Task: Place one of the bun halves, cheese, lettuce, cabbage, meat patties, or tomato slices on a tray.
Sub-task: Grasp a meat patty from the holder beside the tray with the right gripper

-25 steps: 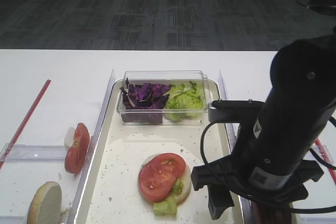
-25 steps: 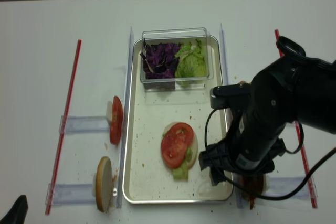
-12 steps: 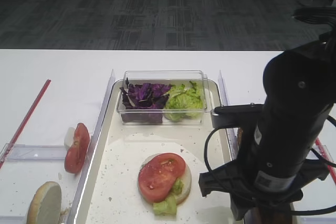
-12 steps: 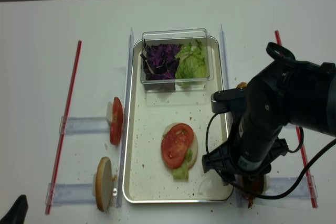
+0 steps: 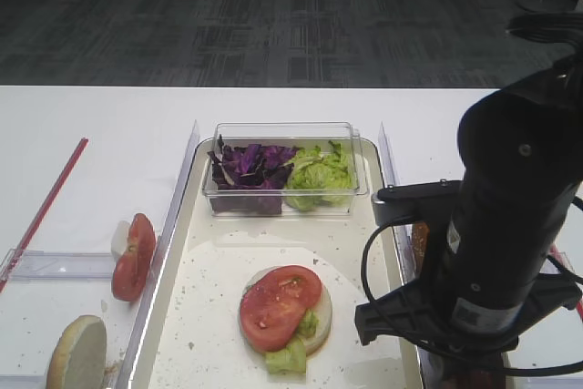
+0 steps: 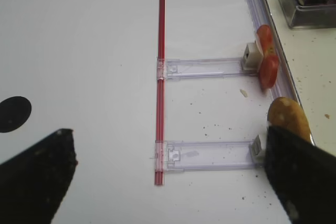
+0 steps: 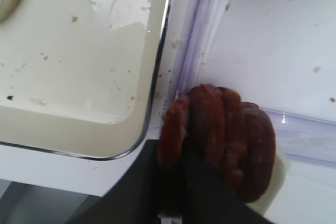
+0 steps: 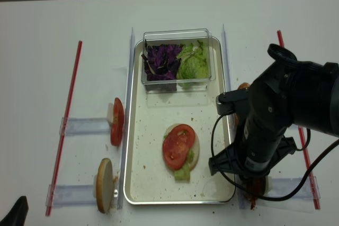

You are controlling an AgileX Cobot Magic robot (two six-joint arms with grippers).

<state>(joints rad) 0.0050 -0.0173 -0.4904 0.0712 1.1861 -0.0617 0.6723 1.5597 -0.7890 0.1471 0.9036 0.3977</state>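
We are working with the right end effector [image 7: 184,182], which is down at the near right, just outside the tray [image 7: 79,129]. Its jaws are pressed together on the stack of patties [image 7: 220,140], which are standing on edge in a clear holder [image 7: 310,135] on the counter [image 8: 42,35]; whether it is pinching one disc or more we cannot tell. We are judging that the step in hand is the lift, so we should be raising straight up before carrying left, so that the neighbours are not dragged along. On the tray, a tomato slice [image 5: 278,305] is lying on lettuce [image 5: 290,355] and a bun half [image 5: 319,316]. The left end effector [image 6: 157,192] is standing spread, well apart on the left.
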